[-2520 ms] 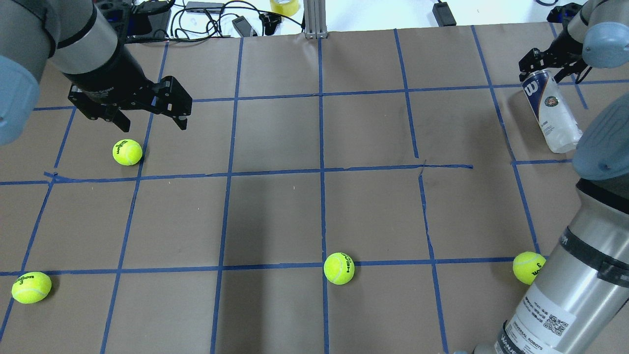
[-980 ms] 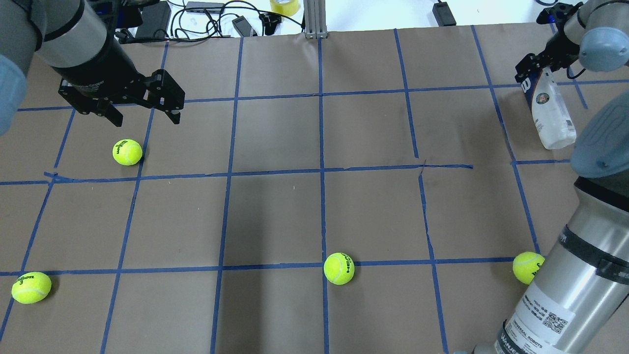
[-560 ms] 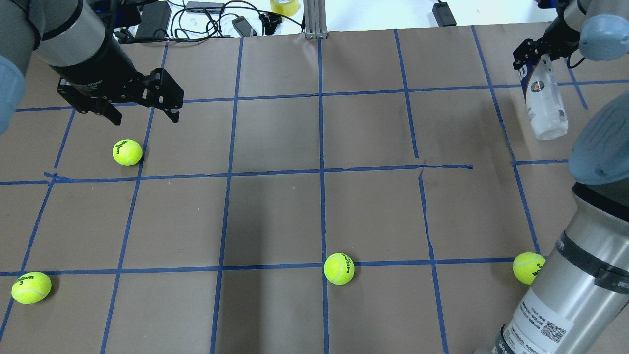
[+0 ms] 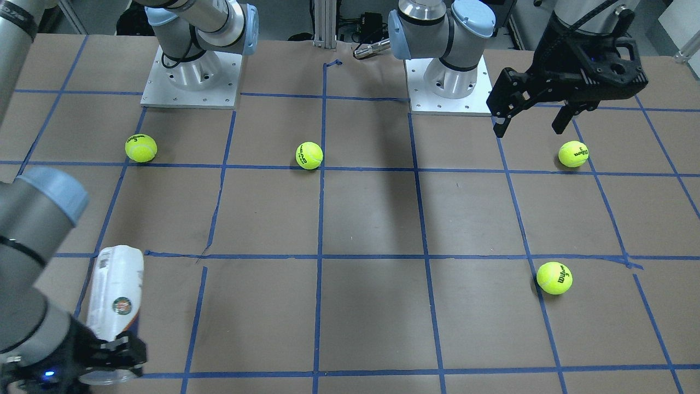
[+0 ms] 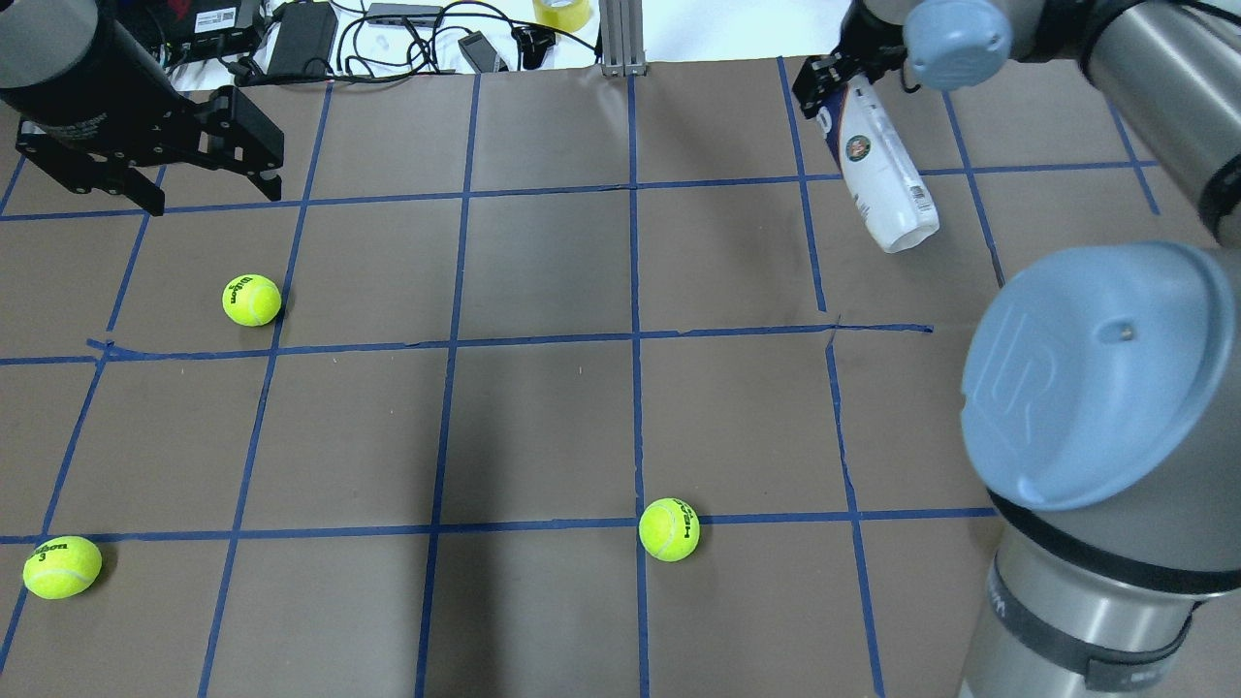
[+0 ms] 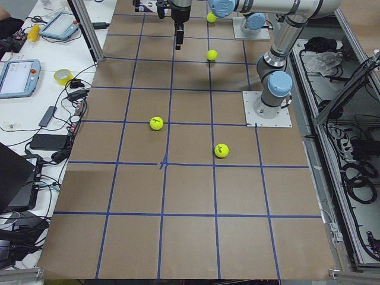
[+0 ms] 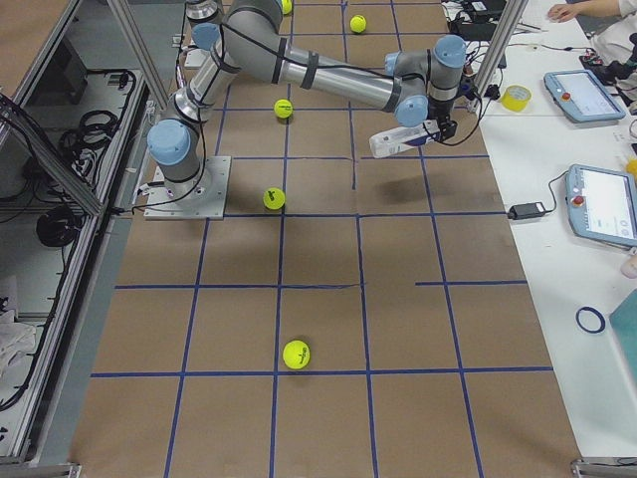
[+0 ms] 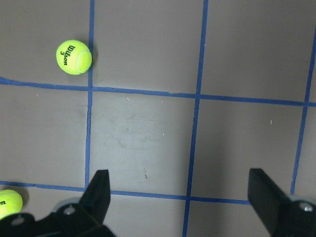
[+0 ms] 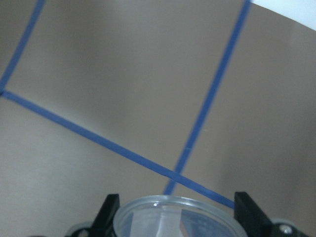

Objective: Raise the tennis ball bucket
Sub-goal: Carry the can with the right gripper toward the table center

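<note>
Right claw (image 5: 822, 89) is clamped on the tennis ball bucket (image 5: 880, 170) near one end. Bucket is airborne and tilted, clear of the table (image 5: 543, 291), far right side. Lift looks done. Next: hold steady, watch for slip. Left claw (image 5: 213, 194) is wide and idle.

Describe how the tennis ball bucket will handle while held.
The tennis ball bucket looks clear and empty, so probably light. The right gripper clamps one end only, so it may pivot. Smooth round plastic: likely slippery, apt to roll if laid down.
</note>
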`<state>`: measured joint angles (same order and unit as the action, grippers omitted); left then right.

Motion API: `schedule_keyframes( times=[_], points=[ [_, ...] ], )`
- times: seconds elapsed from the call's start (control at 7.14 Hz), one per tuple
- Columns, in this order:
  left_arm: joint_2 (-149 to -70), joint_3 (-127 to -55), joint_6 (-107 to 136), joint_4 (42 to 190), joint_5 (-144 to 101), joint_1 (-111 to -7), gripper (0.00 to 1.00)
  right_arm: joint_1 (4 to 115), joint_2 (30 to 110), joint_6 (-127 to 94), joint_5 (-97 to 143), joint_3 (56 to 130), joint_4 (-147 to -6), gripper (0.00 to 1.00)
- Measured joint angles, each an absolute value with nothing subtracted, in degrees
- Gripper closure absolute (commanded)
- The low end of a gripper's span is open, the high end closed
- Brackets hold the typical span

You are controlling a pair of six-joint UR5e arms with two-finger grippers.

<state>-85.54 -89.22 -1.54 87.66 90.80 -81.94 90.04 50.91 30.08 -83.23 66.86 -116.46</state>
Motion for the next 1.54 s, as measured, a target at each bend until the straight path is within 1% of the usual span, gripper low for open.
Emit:
schedule_keyframes(
  times=[0.28,0.56,0.84,1.12,1.4,1.54],
  points=[
    [-85.52,-89.20,-1.78,87.63,90.53,-81.32,0.00,100.50,50.85,40.52,-83.34,67.89,-121.93,0.57],
    [-85.46,-89.20,-1.84,87.63,90.43,-81.18,0.00,106.74,49.58,52.54,-82.68,68.32,-127.26,0.57],
    [-85.43,-89.26,-1.84,87.62,90.76,-81.14,0.00,113.14,47.83,58.26,-83.75,68.89,-130.44,0.57],
    [-85.46,-89.32,-1.85,87.59,90.79,-81.11,0.00,116.93,46.36,61.77,-86.91,71.31,-134.47,0.56],
    [-85.71,-89.36,-1.87,87.22,90.58,-80.81,0.00,117.95,46.01,64.83,-88.27,75.07,-142.42,0.52],
    [-85.93,-89.50,-1.90,86.69,90.39,-80.17,0.00,118.12,45.86,66.26,-88.47,76.25,-145.74,0.23]
  ],
)
